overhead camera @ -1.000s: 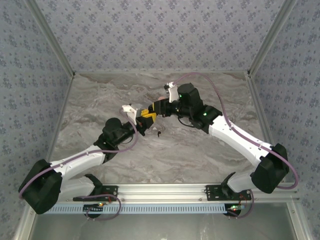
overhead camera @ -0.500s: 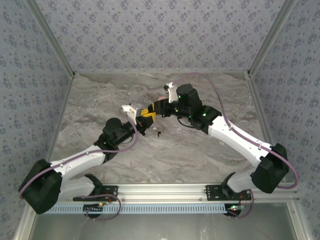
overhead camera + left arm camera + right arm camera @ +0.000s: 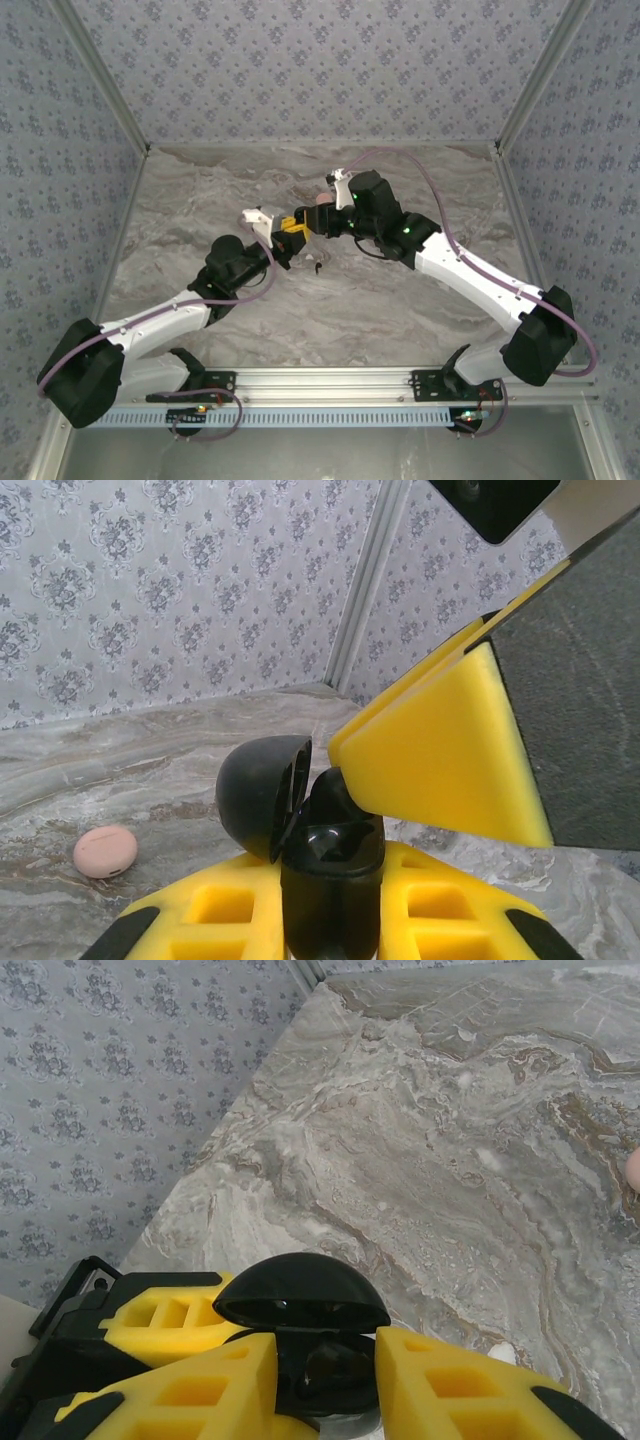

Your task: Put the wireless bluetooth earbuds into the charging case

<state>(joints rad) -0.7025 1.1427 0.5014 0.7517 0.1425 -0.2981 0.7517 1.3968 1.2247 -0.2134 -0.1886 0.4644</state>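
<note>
Above marble table (image 3: 190, 200), left pincer (image 3: 291, 233) grips lid-open charging case (image 3: 332, 865).

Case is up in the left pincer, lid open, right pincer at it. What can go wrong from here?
1. The right pincer straddles the open charging case, with one of its fingers right at the rim. Backing off crooked could knock the lid or twist the case in the left pincer.
2. A tiny black piece, likely an earbud, lies on the table under both arms; a low move could flick it away.
</note>
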